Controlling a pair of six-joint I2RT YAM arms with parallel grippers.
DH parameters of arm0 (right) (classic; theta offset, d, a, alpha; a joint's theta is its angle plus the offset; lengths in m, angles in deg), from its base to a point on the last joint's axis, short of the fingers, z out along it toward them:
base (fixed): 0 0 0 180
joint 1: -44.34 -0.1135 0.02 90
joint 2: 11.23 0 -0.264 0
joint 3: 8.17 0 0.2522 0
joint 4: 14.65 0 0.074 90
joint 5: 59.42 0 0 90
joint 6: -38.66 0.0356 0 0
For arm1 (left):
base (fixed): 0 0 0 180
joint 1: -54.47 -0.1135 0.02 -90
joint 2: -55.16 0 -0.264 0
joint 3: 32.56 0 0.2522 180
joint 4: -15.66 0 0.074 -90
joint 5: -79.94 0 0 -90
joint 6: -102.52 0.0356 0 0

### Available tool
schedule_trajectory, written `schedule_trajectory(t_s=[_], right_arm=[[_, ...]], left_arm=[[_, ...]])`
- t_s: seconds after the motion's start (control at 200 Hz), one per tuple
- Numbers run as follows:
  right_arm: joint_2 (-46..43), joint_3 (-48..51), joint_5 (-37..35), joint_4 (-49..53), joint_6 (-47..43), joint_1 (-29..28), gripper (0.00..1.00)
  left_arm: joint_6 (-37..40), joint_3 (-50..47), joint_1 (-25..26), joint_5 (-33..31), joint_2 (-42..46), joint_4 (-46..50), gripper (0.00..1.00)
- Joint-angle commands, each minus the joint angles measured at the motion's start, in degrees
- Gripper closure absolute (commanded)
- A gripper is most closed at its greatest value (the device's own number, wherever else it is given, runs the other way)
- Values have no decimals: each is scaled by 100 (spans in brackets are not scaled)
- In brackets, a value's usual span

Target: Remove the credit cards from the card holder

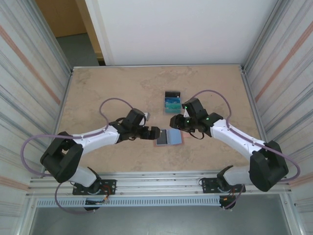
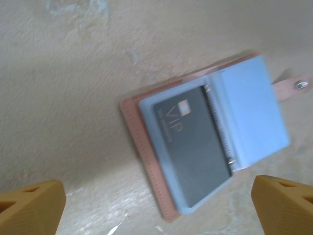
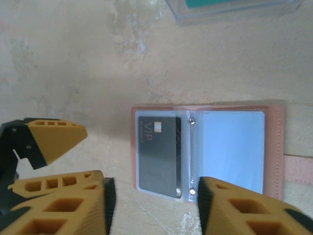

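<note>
Left tool [image 2: 157, 200] spread wide; right tool [image 3: 154, 191] with jaws apart.

Beige table [image 1: 107, 88]: card holder [image 1: 169, 137], credit cards [image 1: 172, 103]

We look down on a beige marbled stone-look tabletop [image 1: 122, 88], evenly lit, with only soft shadows. A ribbed grey metal left wall [image 1: 24, 63] rises at 9 o'clock and a matching ribbed right wall [image 1: 288, 54] at 3 o'clock. A plain white panel [image 1: 186, 29] stands at 12 o'clock. At 11 o'clock we see a tan wooden board [image 1: 61, 17] above a dull grey floor [image 1: 80, 49], and a silver aluminium rail [image 1: 156, 177] runs along 6 o'clock
</note>
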Motion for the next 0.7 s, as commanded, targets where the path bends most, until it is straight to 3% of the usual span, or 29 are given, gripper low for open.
schedule_trajectory(t_s=[0.0,0.165,0.697], right_arm=[[278,34,350,-158,-32,-45,60],[710,21,621,-432,-37,-88,66],[1699,24,893,-727,-190,-149,76]], left_arm=[[193,179,194,-1064,-159,420,1],[205,380,334,-1312,-597,458,1],[283,535,335,-1176,-1101,383,1]])
